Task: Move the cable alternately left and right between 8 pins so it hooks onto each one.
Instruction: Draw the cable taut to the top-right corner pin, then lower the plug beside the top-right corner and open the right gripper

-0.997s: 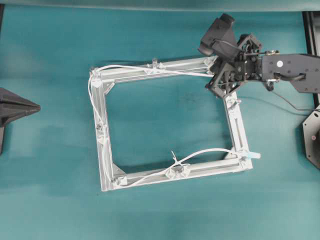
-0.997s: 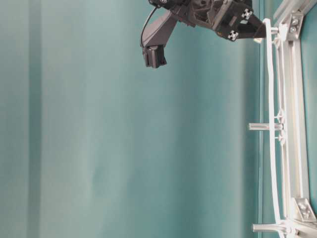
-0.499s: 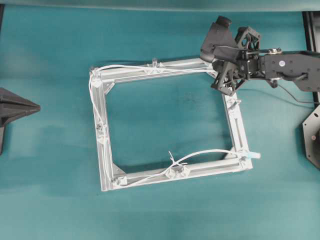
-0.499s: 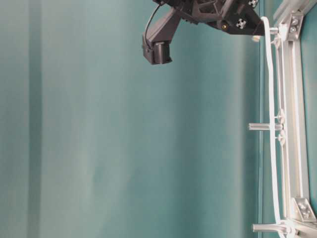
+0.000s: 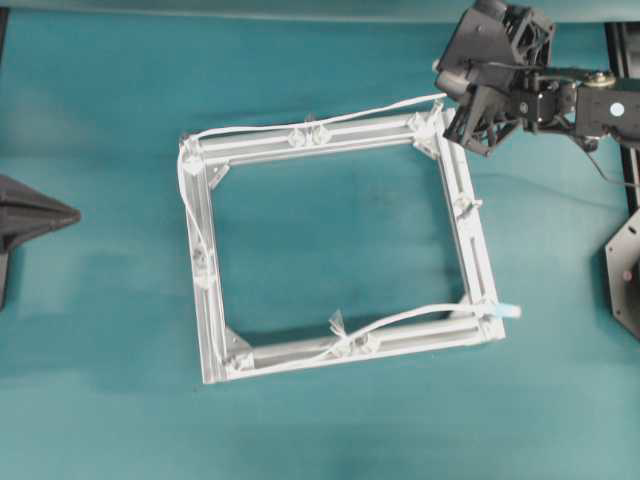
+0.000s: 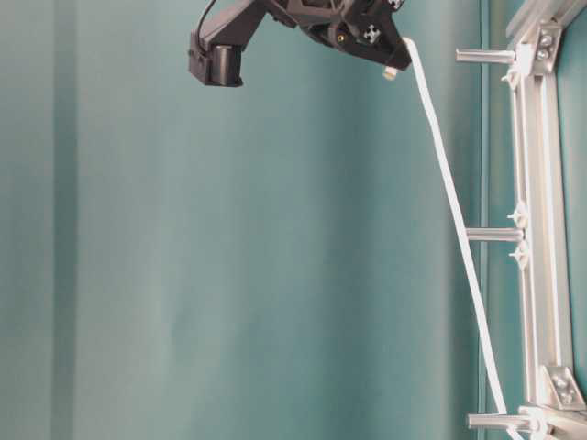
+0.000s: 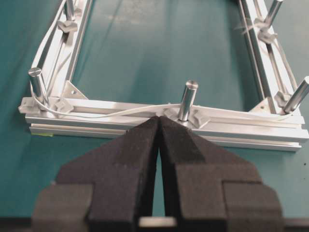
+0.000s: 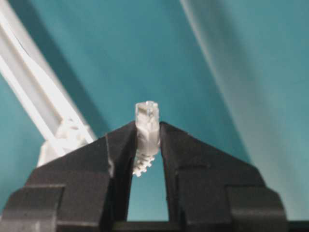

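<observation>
The white cable starts at its light blue end and follows the frame's bottom and left bars. From the top-left pin it stretches straight to my right gripper, beyond the frame's top-right corner. That gripper is shut on the cable's clear plug. In the table-level view the cable slants from the raised right gripper down past the upright pins. My left gripper rests shut and empty left of the frame. Its tips face a pin.
The square aluminium frame lies flat on the teal table. A black base plate sits at the right edge. Pins stand at the corners and at mid-bars, such as the top one.
My right gripper has risen and moved up and right, from inside the top-right corner to outside it. The cable end came along, lifting the cable off the top bar.
</observation>
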